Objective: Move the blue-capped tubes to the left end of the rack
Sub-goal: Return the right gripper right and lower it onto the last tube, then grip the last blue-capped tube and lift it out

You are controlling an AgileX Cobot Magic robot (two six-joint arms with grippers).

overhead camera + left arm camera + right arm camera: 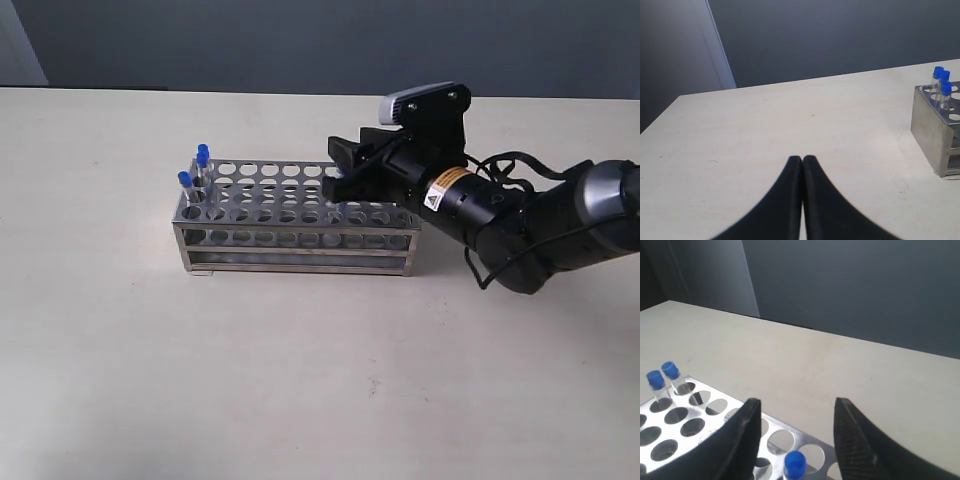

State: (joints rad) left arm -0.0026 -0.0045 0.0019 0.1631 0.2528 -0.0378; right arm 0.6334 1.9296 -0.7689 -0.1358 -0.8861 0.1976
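The steel rack (pixel 296 238) lies mid-table. Three blue-capped tubes stand at its left end: one in front (pixel 185 181), two caps close together behind (pixel 203 154). The left wrist view shows all three caps (pixel 943 79) at the rack's end (pixel 929 127). My right gripper (pixel 340 168) hovers open over the rack's right part. In the right wrist view a fourth blue-capped tube (pixel 794 463) stands in the rack (pixel 790 426) between and below the open gripper (pixel 797 402), untouched. Two far caps (pixel 662 375) show there too. My left gripper (pixel 802 159) is shut on nothing, above bare table.
The rack's other holes hold nothing. Pale tabletop (pixel 320 380) stretches all round it, with a dark wall (pixel 300 40) behind the far edge. The right arm's black body (pixel 520 215) stretches off to the right of the rack.
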